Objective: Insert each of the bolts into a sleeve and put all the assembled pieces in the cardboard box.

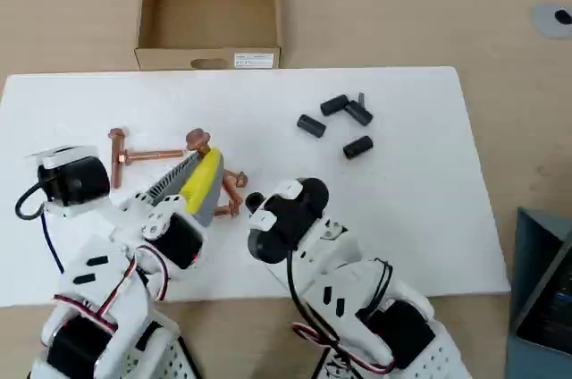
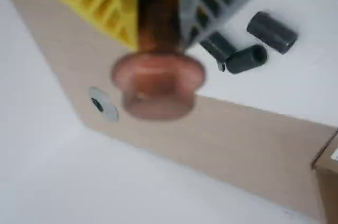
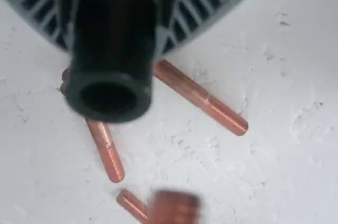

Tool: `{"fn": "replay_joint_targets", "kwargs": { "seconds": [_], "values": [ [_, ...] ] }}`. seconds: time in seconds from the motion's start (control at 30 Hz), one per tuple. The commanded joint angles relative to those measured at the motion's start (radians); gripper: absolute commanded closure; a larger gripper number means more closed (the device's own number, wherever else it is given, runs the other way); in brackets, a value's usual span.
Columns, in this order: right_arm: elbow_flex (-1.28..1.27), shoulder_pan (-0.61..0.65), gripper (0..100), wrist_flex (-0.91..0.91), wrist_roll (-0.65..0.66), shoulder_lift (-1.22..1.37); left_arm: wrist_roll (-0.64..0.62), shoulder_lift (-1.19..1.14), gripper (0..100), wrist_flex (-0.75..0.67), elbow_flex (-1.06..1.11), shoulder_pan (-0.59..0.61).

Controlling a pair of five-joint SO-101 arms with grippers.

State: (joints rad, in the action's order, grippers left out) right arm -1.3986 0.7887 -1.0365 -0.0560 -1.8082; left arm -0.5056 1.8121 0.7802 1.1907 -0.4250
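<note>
A pale wooden table (image 1: 500, 30) carries a white mat (image 1: 420, 218) with a faintly grainy surface. An open cardboard box (image 1: 179, 58), square and plain brown, stands on the wood just beyond the mat's far edge. A dark grey bin (image 1: 541, 290) sits off the mat's right side.

Four short black sleeves (image 1: 340, 120), smooth hollow cylinders, lie loose and close together on the far right part of the mat. Copper-coloured bolts (image 1: 134, 156) with round flat heads and threaded tips lie on the mat's left part, two of them meeting at a right angle. More of them lie near the mat's middle.

The left arm leans low over the near left part of the mat. Its yellow and grey left gripper (image 1: 198, 160) pinches one bolt (image 2: 157, 76) by the shank, with the head sticking out past the jaw tips on the side toward the mat's far edge. The right arm crouches over the near middle of the mat with its wrist bent down. The right gripper (image 3: 113, 2), ribbed and grey, is clamped on a black sleeve (image 3: 111, 49) whose open bore faces outward, held over the loose bolts at the mat's middle.
</note>
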Motion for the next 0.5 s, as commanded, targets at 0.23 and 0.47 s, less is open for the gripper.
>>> {"fn": "replay_joint_targets", "kwargs": {
  "seconds": [0.23,0.47],
  "values": [
    [0.059,0.01,98.9,0.023,-0.005,-0.107,0.0,0.005,100,-0.196,0.138,-0.002],
    [0.053,0.005,98.9,0.023,-0.009,-0.107,0.0,0.005,100,-0.193,0.144,-0.009]
  ]
}}
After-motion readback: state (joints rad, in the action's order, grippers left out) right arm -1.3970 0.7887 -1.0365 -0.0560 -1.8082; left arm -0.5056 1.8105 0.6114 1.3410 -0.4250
